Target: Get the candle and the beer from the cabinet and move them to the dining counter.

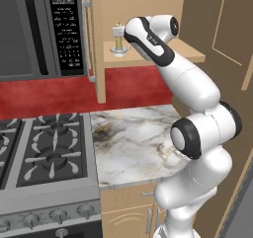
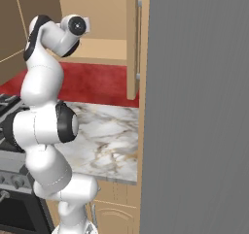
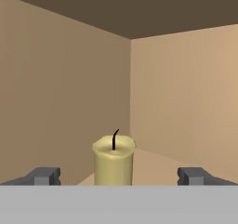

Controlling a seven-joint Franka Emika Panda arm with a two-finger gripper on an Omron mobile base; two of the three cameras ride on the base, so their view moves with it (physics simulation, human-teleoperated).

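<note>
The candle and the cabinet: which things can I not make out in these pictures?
- Candle base and holder: cut off at the hand view's bottom edge.
- Gripper: just the fingertips show there, standing wide apart.
- Cabinet shelf: partly hidden by the arm in the left base view.
- Beer: cannot be made out.

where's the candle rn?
The candle stands on the shelf inside the open cabinet, above the red backsplash and right of the microwave. In the hand view it sits centred between the open end effector fingertips.

Between my spread fingertips [image 3: 46, 175], frame bottom centre, the candle [image 3: 114, 161] stands; cabinet [image 3: 65, 93] walls close behind.
</note>
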